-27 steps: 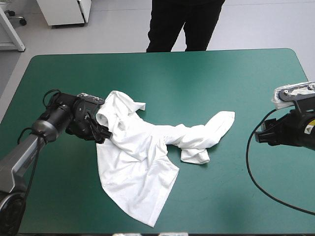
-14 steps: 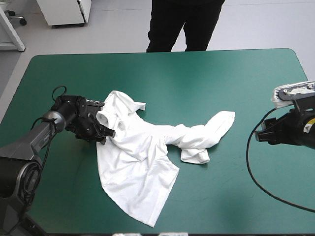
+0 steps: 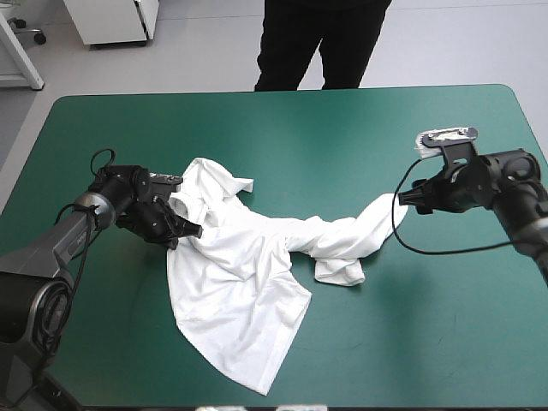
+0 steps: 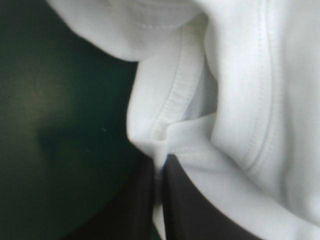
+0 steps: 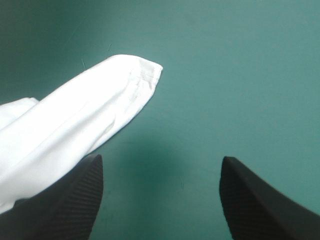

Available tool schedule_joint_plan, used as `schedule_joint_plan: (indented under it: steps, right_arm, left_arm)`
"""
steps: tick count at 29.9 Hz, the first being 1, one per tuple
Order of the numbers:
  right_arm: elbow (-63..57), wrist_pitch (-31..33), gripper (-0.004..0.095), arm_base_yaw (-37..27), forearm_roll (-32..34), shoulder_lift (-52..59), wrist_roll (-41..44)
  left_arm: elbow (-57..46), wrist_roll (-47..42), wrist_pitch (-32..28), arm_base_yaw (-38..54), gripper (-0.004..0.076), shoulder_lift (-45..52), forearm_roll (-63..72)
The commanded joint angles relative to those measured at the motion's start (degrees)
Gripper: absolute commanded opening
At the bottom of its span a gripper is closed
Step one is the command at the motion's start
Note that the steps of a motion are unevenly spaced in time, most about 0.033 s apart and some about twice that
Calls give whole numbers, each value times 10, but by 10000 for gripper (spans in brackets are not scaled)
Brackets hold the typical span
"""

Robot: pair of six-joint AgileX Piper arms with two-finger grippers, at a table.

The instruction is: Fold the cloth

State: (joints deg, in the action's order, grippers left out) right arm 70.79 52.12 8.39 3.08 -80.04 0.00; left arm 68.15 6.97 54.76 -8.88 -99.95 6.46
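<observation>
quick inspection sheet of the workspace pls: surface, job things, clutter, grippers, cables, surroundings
surface: table with teal-green cover, bare around the cloth
job's things: T-shirt, white, crumpled and partly spread left of centre, one narrow end trailing towards the right arm
clutter: nothing seen
grippers: left gripper shut on the T-shirt's stitched hem at its left side; right gripper open, the narrow end beside one finger, not gripped
cables: nothing seen other than the robot's own
surroundings: a person in black stands at the table's far edge
</observation>
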Motion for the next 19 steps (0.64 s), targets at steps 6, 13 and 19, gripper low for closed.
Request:
schedule_joint_plan:
  steps: [6,13,19]
  right_arm:
    - [47,-79,631,-3,-10,-133,0]
    - [118,-76,629,-3,-10,-218,-13]
    - [125,-72,584,-3,-24,-269,-13]
  left_arm:
    - [9,-2,5,-3,-9,12,20]
    - [9,-2,10,-3,-9,12,20]
    - [9,-2,19,-3,-9,12,17]
